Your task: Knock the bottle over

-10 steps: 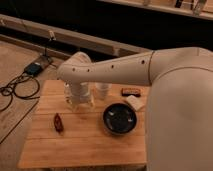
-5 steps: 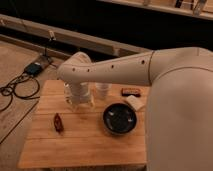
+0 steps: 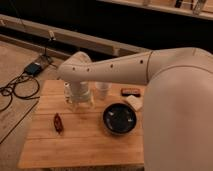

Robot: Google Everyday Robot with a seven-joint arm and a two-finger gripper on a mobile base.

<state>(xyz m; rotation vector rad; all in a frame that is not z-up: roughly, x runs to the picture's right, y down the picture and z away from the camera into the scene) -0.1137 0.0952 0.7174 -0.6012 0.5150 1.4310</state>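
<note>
My arm reaches in from the right across the wooden table (image 3: 85, 145). My gripper (image 3: 80, 101) hangs from the white wrist at the table's back left, pointing down well above the wood. The small whitish bottle (image 3: 67, 90) stands upright right beside the gripper's left side, partly hidden by it; I cannot tell whether they touch. The white cup (image 3: 102, 90) stands just right of the gripper.
A dark bowl (image 3: 120, 119) sits right of centre. A small dark red object (image 3: 58, 123) lies at the front left. A dark flat object (image 3: 131, 91) and a white pad (image 3: 134, 102) lie at the back right. Cables and a box (image 3: 34, 68) lie on the floor to the left.
</note>
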